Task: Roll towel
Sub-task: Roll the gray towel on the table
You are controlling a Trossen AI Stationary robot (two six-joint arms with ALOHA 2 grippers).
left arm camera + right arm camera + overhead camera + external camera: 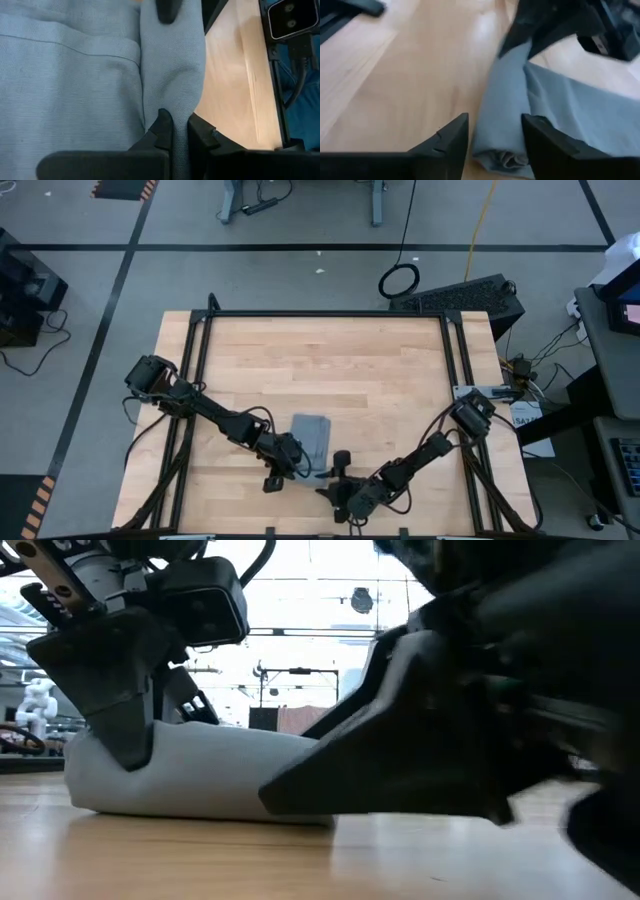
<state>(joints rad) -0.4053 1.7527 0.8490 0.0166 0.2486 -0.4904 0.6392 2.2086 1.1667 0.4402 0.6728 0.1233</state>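
The grey-blue towel point(311, 438) lies on the wooden table near its front edge. Its near edge is rolled into a thick roll point(172, 65), and the rest lies flat point(65, 85) behind it. My left gripper point(291, 461) is shut on one end of the roll. My right gripper point(337, 470) is open at the roll's other end point(502, 155), one finger on each side of it. In the low view the towel point(220, 775) rests on the table, with the left gripper point(125, 735) on its left end. My left gripper pinches the rolled edge of the towel point(176, 107) between its two fingers, at one end of the roll. The fingers come from above and lie across the roll, taking several layers. The roll rests on the table. I cannot tell whether my right gripper touches the roll.
Bare wood lies on all sides of the towel. The table's black frame rails point(195, 370) run along its left and right sides. The right arm point(480, 720) fills the low view's right half.
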